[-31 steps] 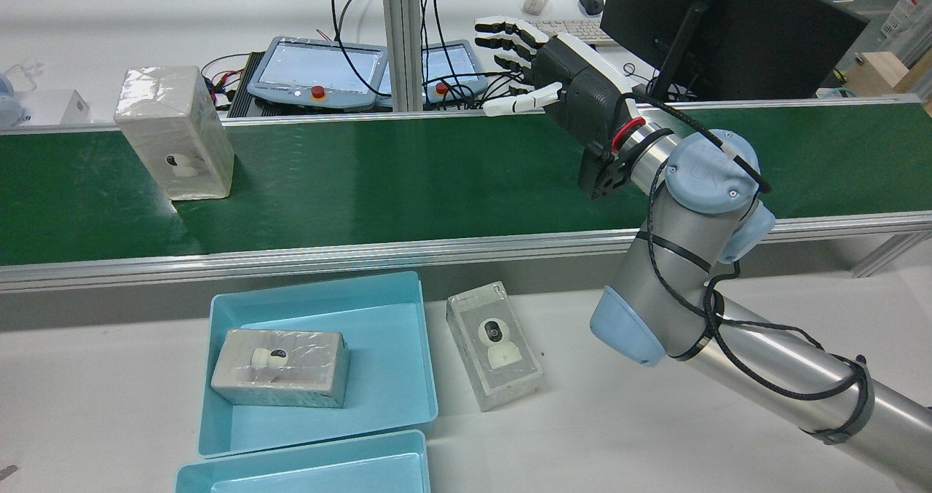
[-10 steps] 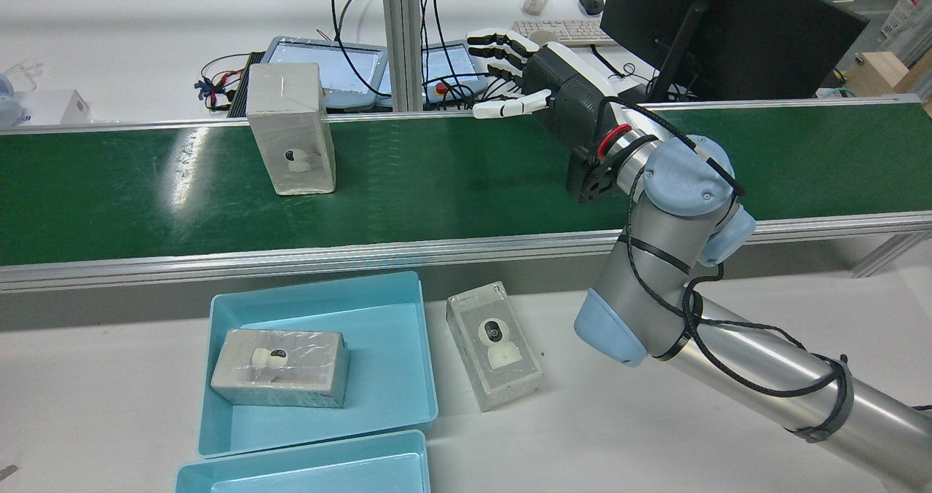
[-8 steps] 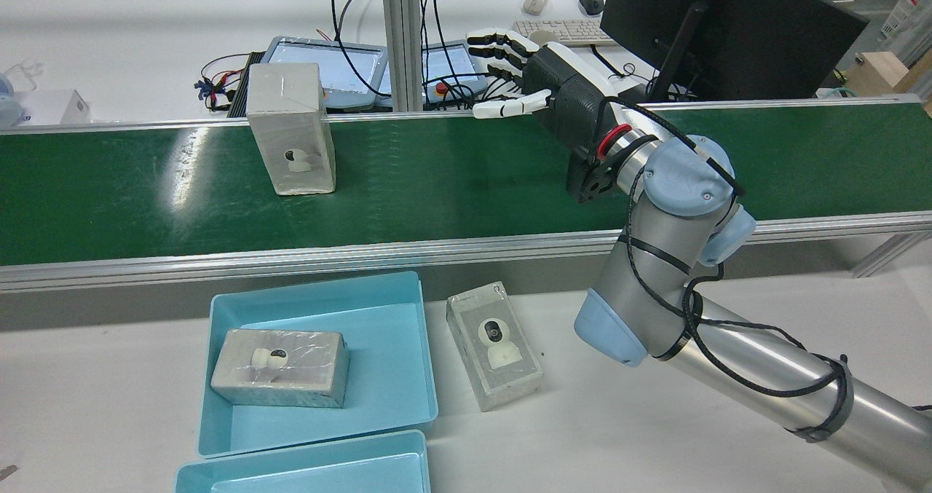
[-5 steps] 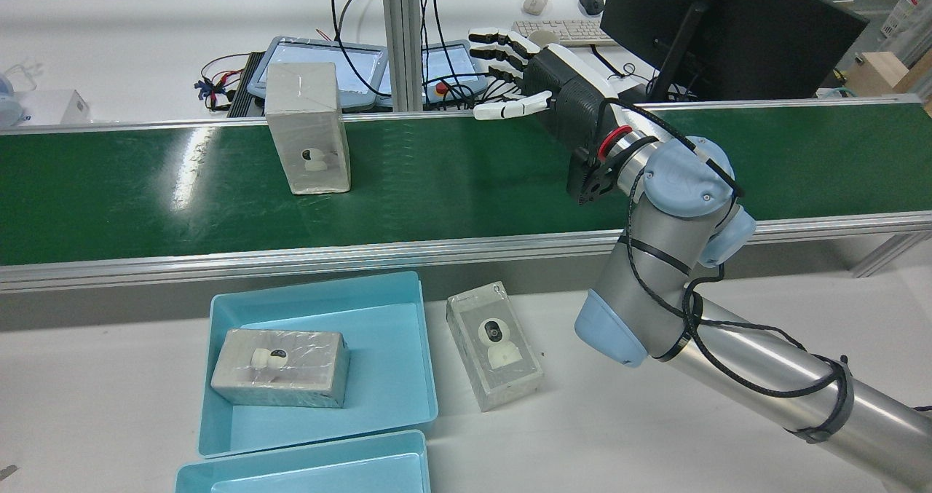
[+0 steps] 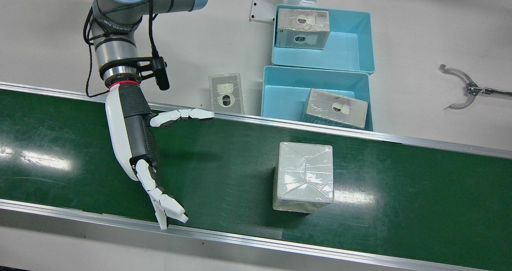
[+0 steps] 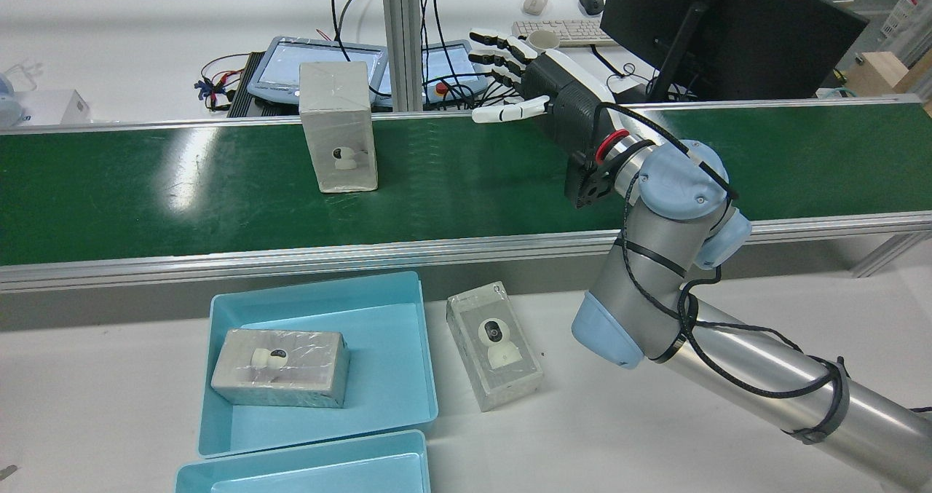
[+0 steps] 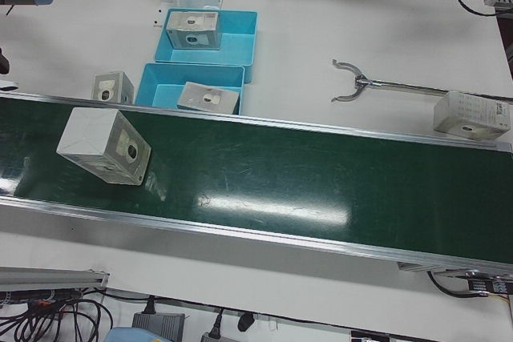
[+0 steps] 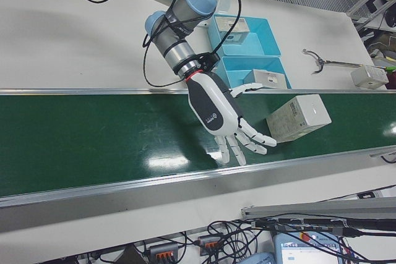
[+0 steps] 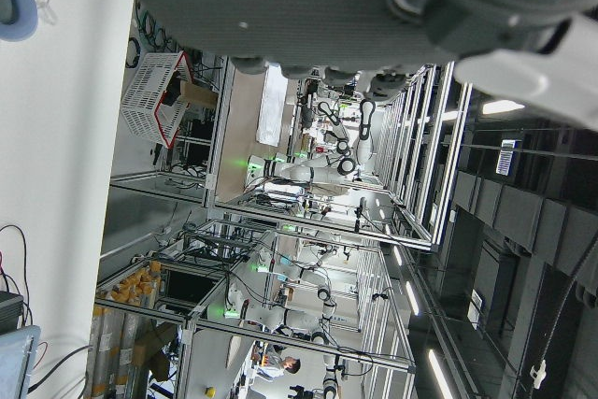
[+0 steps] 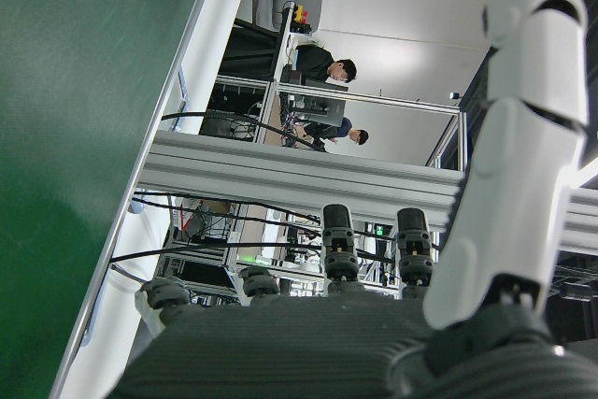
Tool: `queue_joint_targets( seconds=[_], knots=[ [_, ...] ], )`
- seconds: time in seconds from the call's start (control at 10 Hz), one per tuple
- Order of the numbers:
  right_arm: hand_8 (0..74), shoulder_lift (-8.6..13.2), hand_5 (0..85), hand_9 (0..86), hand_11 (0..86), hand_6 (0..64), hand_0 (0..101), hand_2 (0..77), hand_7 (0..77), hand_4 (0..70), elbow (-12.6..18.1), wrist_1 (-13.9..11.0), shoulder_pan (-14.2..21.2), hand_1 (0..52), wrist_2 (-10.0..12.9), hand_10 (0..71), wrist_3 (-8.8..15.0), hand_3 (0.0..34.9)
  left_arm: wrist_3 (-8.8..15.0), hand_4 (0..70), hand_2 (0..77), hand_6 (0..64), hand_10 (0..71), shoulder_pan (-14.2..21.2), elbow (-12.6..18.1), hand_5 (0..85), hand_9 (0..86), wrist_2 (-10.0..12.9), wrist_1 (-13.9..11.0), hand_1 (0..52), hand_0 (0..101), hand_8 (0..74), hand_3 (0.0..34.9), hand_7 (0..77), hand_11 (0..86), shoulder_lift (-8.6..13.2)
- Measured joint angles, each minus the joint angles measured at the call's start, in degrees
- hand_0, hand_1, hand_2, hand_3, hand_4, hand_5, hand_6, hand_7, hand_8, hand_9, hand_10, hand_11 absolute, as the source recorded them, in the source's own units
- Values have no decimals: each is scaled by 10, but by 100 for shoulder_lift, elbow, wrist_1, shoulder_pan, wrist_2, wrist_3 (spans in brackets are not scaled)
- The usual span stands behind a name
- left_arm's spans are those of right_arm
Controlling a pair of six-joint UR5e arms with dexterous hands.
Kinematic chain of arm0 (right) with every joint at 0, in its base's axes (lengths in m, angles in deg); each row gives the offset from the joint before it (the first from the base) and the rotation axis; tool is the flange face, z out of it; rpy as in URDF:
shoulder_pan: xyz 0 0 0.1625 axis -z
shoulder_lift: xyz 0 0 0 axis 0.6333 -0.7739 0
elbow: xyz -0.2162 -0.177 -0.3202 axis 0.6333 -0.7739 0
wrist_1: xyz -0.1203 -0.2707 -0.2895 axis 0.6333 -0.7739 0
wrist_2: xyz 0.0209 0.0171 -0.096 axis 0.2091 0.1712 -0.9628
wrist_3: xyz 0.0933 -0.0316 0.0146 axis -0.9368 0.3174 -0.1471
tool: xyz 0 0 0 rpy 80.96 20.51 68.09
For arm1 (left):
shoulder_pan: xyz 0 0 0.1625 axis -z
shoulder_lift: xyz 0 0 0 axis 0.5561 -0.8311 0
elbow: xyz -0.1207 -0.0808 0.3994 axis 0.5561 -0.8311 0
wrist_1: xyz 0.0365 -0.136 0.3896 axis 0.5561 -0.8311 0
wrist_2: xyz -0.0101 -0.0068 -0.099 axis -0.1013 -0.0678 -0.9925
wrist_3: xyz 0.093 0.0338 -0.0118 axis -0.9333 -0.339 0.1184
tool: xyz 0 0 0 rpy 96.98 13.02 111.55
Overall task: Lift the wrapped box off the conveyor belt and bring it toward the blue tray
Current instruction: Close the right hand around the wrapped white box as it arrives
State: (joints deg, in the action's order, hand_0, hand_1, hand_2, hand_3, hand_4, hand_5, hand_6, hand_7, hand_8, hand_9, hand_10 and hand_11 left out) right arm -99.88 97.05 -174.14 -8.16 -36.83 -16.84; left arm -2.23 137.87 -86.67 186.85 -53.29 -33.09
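Observation:
A wrapped box (image 6: 338, 136) stands upright on the green conveyor belt (image 6: 145, 202); it also shows in the front view (image 5: 303, 177) and the left-front view (image 7: 103, 146). My right hand (image 6: 553, 92) is open with fingers spread, hovering over the belt to the box's right in the rear view and apart from it; it also shows in the front view (image 5: 134, 135) and the right-front view (image 8: 216, 109). The blue tray (image 6: 393, 376) lies on the white table before the belt and holds a wrapped box (image 6: 280, 368). My left hand (image 9: 308, 7) shows only in its own view, holding nothing.
A second blue tray (image 6: 306, 471) sits beside the first and holds a box (image 5: 303, 29). Another wrapped box (image 6: 495, 347) lies on the table right of the tray. A metal grabber tool (image 5: 460, 89) and a further box (image 7: 473, 114) lie on the table's left-arm side. Teach pendants (image 6: 320, 71) and a monitor (image 6: 728, 27) stand beyond the belt.
The wrapped box has travelled along the belt to the right in the rear view, closer to my right hand. The right hand has shifted slightly and stays open.

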Motion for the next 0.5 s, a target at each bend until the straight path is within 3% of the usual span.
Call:
queue_joint_targets(
  seconds=[0.5],
  knots=[
    [5,5,213,54,27,0,423,153,185,49,-44,5,96,115,72,16,-4,300,0,0,5,0,5,0,0,5,5,0,0,0,0,5,0,5,0,0]
  ],
)
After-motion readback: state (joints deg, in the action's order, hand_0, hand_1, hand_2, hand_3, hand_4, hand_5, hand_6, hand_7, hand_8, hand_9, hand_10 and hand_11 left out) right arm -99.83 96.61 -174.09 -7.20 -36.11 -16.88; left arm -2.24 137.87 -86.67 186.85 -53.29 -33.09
